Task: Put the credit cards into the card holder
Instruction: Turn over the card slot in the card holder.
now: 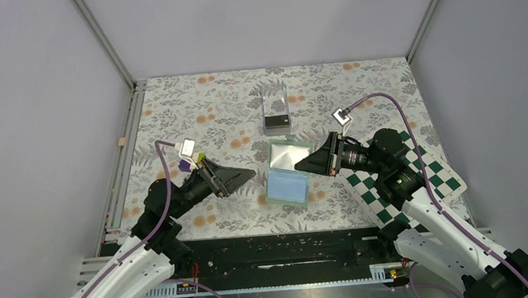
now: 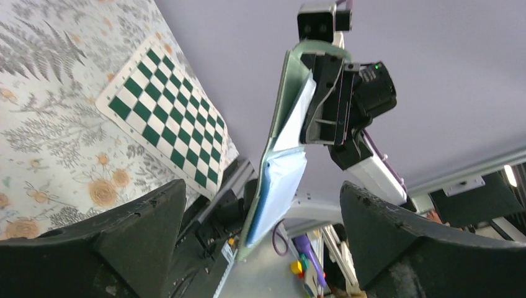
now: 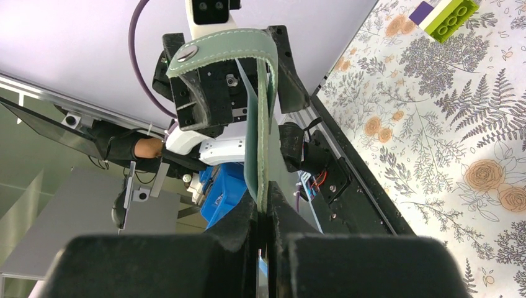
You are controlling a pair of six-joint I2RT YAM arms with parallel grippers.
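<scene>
Clamping the card holder (image 1: 287, 186) in the right gripper (image 1: 303, 164), mid-counter, opened, long axis near-to-far. Holding the left gripper (image 1: 247, 174) spread, empty, just left of it. Noting one credit card (image 1: 277, 123) in the clear box (image 1: 275, 100) beyond, toward the far edge.

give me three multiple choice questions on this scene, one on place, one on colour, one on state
1. Where are the credit cards?
A in the clear box
B in a drawer
C on a plate

2. The chequered board is
A red and white
B green and white
C blue and black

3. The right end effector is
A wide open
B shut on the card holder
C out of view

Key: A, they lie at the box's near end; B, its squares are green and white; B, its fingers pinch the holder's edge.
</scene>
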